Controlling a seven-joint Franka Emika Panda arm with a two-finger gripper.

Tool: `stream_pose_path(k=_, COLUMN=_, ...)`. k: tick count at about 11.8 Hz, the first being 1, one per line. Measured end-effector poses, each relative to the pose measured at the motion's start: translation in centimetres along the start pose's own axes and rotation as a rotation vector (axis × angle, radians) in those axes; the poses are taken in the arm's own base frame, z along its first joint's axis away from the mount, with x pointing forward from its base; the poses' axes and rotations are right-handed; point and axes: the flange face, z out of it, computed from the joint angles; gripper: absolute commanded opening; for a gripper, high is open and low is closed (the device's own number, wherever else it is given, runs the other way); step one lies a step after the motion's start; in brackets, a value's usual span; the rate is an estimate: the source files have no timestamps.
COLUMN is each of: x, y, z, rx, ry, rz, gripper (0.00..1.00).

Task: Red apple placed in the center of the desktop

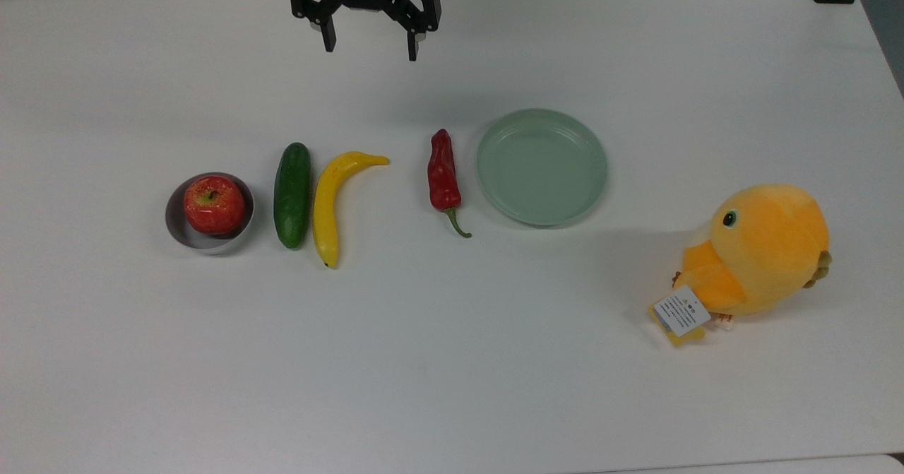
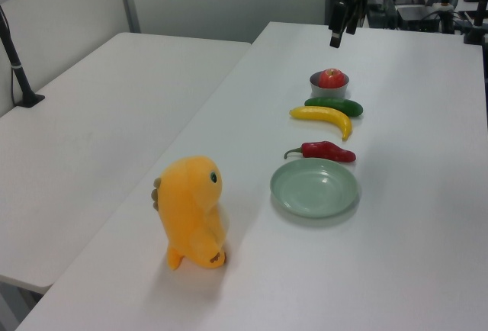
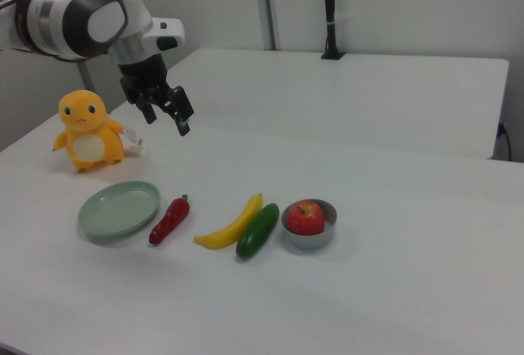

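The red apple point(image 1: 214, 204) point(image 2: 331, 78) point(image 3: 305, 217) sits in a small grey bowl point(image 1: 176, 228) point(image 3: 320, 237) on the top view's left part of the white desktop point(image 1: 452, 361) point(image 2: 415, 270) point(image 3: 393, 289). My gripper point(image 1: 371, 50) point(image 2: 341, 33) point(image 3: 168, 123) hangs open and holds nothing, above the table's far edge in the top view. It is well away from the apple, up and to the right of it in the top view.
To the right of the bowl in the top view lie a cucumber point(image 1: 292, 195), a banana point(image 1: 330, 205) and a red chili pepper point(image 1: 443, 176), then a pale green plate point(image 1: 542, 167). An orange plush toy point(image 1: 764, 251) stands at the top view's right.
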Motion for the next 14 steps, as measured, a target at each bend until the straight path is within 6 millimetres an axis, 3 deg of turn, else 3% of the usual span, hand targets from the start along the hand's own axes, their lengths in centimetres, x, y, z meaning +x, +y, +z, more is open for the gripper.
stream_pose_path(k=11, x=0.0, y=0.3, z=0.1, rx=0.004, ry=-0.002, rz=0.003, gripper=1.0)
stream_pose_path(k=14, x=0.8, y=1.2, z=1.2, rx=0.001, ry=0.001, rz=0.018, gripper=1.0)
